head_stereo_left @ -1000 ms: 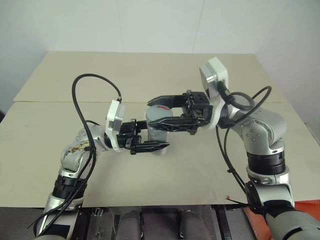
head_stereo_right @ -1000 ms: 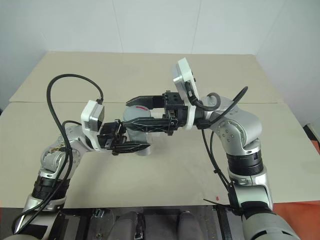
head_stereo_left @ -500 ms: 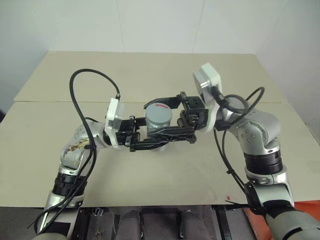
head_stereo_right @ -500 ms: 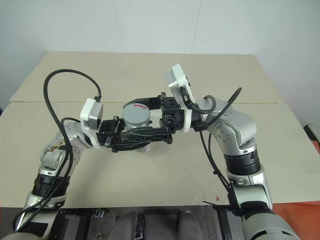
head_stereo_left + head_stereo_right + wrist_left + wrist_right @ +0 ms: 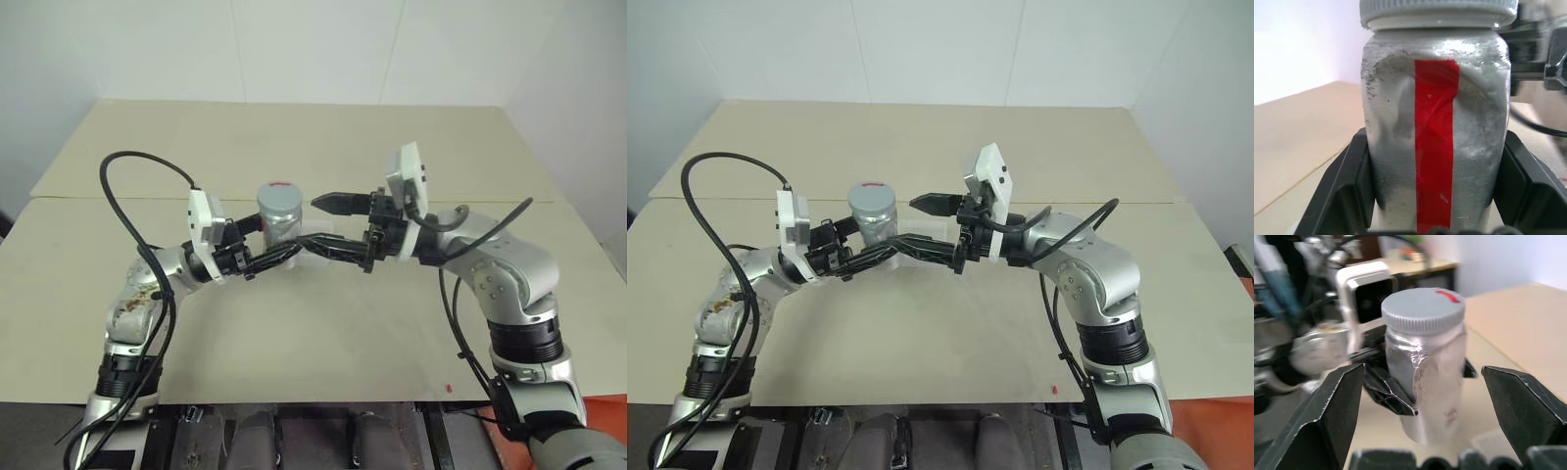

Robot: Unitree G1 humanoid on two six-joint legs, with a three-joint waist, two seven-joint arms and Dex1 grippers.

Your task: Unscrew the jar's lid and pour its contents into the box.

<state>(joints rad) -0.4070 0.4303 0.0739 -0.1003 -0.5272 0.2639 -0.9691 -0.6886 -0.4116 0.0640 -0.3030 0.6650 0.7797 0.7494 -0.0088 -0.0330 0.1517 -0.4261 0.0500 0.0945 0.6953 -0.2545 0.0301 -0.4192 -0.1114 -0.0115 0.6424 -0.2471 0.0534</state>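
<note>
Jar [image 5: 279, 213] sits upright in our left gripper [image 5: 286, 251], whose two black fingers are clamped on the lower part of its silvery body; in the left wrist view the red stripe [image 5: 1434, 147] runs straight down the side that faces the camera, with one finger pressed against each flank. We see the lid [image 5: 1423, 309] on top of the jar, grey and ribbed at its edge, with a small red mark on its flat face. Our right gripper [image 5: 328, 223] reaches in from the right at about the height of the jar, its fingers spread wide and holding nothing: one fingertip [image 5: 329, 203] points at the jar just beside the lid on the far side, the other lies lower and nearer, beside the tips of the left gripper. In the right wrist view both right fingers stand clear of the jar, with a gap on each side. All this hangs above the beige table [image 5: 392, 323], around its middle. We cannot make out the box or the contents.
</note>
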